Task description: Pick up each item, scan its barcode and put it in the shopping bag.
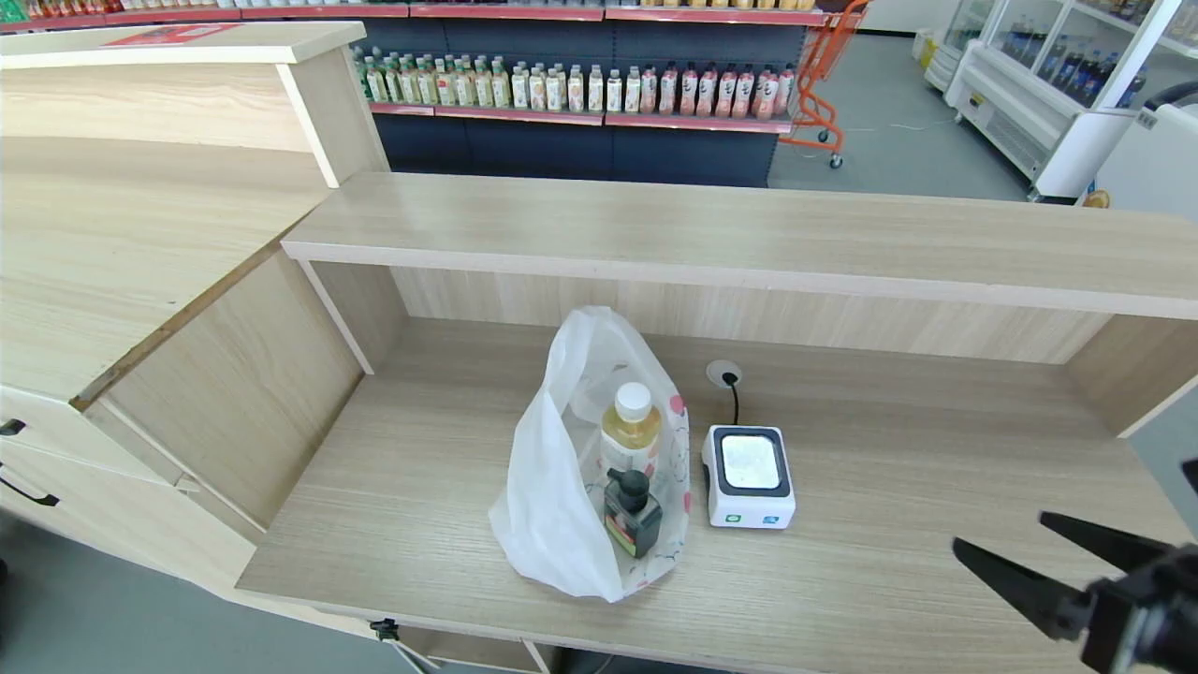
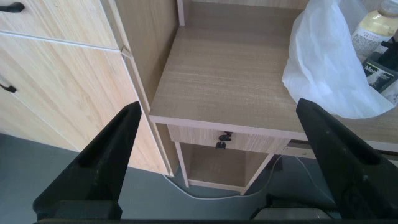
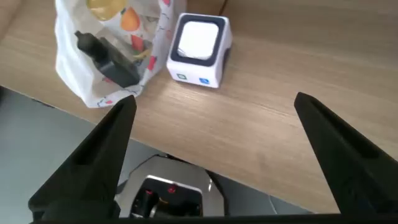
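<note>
Bag (image 1: 547, 496) holds juice bottle (image 1: 632, 426), dark bottle (image 1: 632, 515); scanner (image 1: 749, 476) beside; right gripper (image 1: 999, 529) spread.

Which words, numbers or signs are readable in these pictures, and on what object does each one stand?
None can be read with certainty.
Dark square bottle in the white plastic shopping bag: label print blurred.
Yellowish drink bottle with white cap: label print too small.
White box-shaped scanner: two small coloured stickers, unreadable.
Red sign on the upper counter: blurred.
</note>
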`<state>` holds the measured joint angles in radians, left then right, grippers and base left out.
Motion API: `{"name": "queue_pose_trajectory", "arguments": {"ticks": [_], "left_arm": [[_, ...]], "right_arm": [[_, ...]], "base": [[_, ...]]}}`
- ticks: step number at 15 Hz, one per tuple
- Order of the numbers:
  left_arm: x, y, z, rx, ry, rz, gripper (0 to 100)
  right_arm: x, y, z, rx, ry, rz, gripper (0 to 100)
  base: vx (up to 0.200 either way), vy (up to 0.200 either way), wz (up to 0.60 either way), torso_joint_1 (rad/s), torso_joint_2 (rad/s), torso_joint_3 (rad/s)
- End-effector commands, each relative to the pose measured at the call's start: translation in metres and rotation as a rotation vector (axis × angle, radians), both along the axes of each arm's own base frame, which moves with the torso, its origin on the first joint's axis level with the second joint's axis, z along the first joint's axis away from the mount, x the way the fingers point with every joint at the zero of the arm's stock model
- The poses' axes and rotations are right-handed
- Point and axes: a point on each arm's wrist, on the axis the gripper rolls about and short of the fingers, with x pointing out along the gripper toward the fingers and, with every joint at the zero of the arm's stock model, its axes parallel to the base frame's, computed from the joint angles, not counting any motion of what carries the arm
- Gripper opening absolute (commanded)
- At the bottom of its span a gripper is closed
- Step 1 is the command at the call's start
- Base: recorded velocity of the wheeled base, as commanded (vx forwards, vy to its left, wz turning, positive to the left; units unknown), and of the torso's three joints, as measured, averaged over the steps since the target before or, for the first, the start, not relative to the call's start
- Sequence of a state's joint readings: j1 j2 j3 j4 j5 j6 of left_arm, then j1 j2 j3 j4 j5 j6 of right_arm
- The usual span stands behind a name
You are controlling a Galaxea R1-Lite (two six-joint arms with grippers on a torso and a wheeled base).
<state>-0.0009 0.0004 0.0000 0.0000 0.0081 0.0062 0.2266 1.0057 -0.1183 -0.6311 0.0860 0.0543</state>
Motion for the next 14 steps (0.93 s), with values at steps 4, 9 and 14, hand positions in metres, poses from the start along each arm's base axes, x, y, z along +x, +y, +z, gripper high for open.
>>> {"name": "queue_pose_trajectory", "arguments": {"ticks": [4, 9, 14], "left_arm": [[0.0, 0.0, 0.0, 0.0, 0.0, -0.001, 100], [0.0, 0.0, 0.0, 0.0, 0.001, -0.001, 100], [0.0, 0.0, 0.0, 0.0, 0.0, -0.001, 100]], "right_arm": [[-0.125, -0.026, -0.065, -0.046, -0.189, -0.363, 100], [-0.128, -0.027, -0.066, -0.027, -0.218, -0.352, 100], [-0.128, -0.027, -0.066, -0.025, -0.216, -0.352, 0]], "base": [[0.0, 0.0, 0.0, 0.0, 0.0, 0.0], [0.0, 0.0, 0.0, 0.0, 0.0, 0.0], [0.0, 0.0, 0.0, 0.0, 0.0, 0.0]]}}
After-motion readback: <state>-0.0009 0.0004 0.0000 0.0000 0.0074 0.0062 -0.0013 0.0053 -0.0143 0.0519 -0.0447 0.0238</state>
